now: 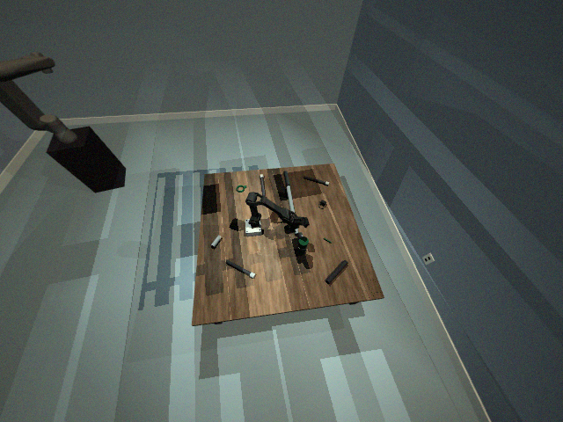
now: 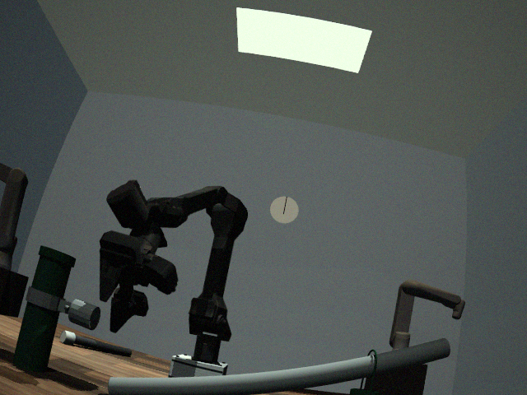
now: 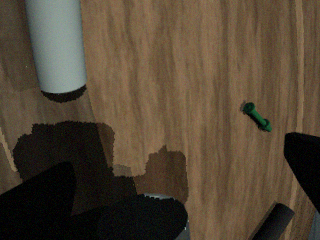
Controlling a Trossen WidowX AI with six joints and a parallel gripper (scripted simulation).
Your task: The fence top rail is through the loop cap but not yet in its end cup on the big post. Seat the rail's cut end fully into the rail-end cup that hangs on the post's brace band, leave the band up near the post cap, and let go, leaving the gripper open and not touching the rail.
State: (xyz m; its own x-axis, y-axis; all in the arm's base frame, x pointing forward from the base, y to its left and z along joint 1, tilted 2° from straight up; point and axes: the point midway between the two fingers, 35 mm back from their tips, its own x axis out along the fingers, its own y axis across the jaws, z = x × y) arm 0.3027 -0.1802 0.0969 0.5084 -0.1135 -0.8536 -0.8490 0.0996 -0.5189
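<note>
— While the black parallel-jaw gripper (image 2: 121, 304) is hanging wide open with nothing between its fingers, just beside the grey metal rail-end cup (image 2: 83, 313), what are you making of the rail?

— That long pale grey tubular top rail (image 2: 255, 378) is looking rigid and smooth, probably light for its length but awkward: grab it far from the cut end and it will be levering against the fingers. I'd be taking hold near the cut end (image 3: 62, 74), across the round of the tube, squarely, since that surface is likely slippery.

— Where is it lying now?

— It's sloping up from the brown wooden table top (image 1: 281, 290), running through the thin green wire loop cap (image 2: 373, 361) at the far part, with its cut end well apart from the cup, not seated.

— And the cup?

— It's sticking out sideways from the grey brace band (image 2: 42, 299) on the dark green round post (image 2: 40, 322), the band sitting on the upper part, a little below the post cap (image 2: 56, 256).

— So the seating is not yet done?

— I'm judging so.
</note>
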